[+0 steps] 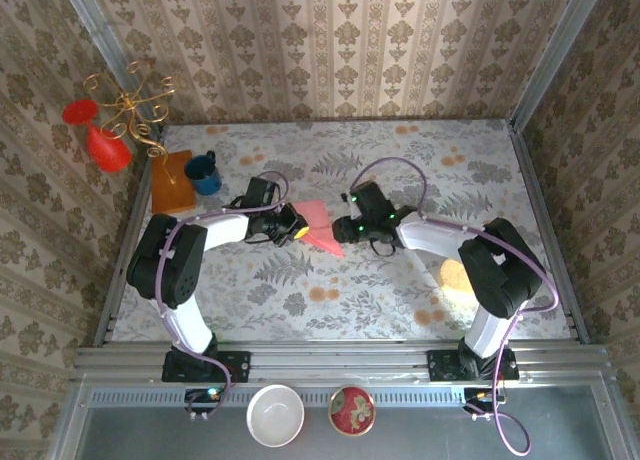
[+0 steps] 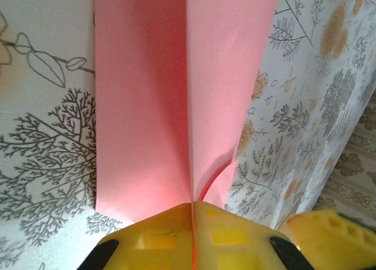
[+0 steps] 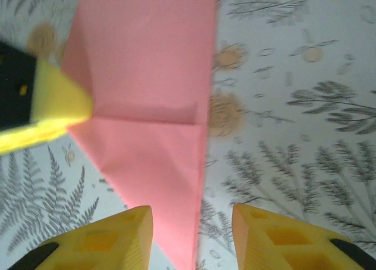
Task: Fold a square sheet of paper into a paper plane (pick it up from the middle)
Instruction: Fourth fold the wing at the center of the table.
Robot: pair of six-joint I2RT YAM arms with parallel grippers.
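Jaws of my left gripper [image 2: 192, 214] clamp the centre crease of the salmon-pink sheet [image 2: 176, 94], right of the blue mug [image 1: 205, 173], with my right gripper [image 3: 192, 220] gaping farther right over its pointed end; mid-fold, I judge, next needing a squarely aligned wing crease.

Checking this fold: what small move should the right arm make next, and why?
Probably close the right gripper on the paper: its fingers stand open either side of the paper's corner, while the left gripper is pinched on the centre crease.
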